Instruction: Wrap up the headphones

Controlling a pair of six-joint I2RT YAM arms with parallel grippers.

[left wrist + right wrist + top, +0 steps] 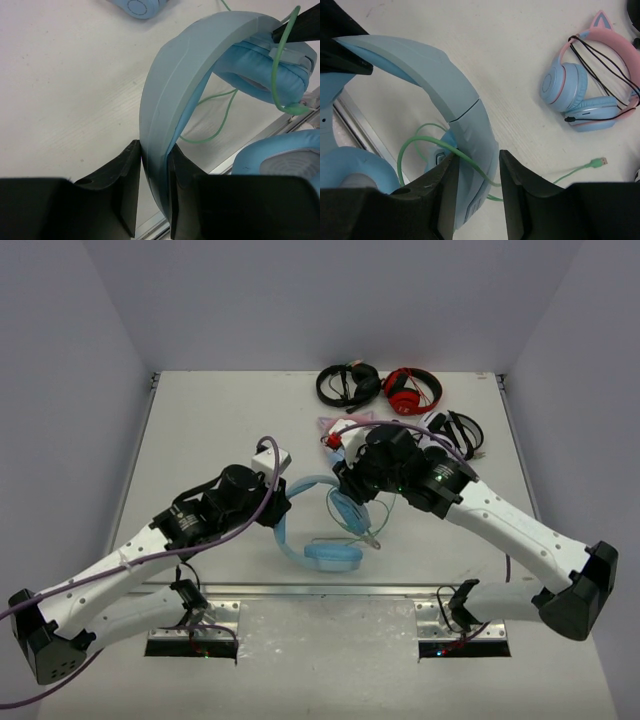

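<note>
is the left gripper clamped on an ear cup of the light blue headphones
No, the left gripper is shut on the headband of the light blue headphones, not on a cup.

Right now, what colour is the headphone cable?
Pale green cable, clearest in the right wrist view.

On the white table (220, 420), black headphones (348, 384) and red headphones (412, 390) lie side by side at the far edge, a black loop of cable (462, 428) near them, and pink-and-blue cat-ear headphones (590, 95) lie flat, a black cord (600, 55) strung across their band.
</note>
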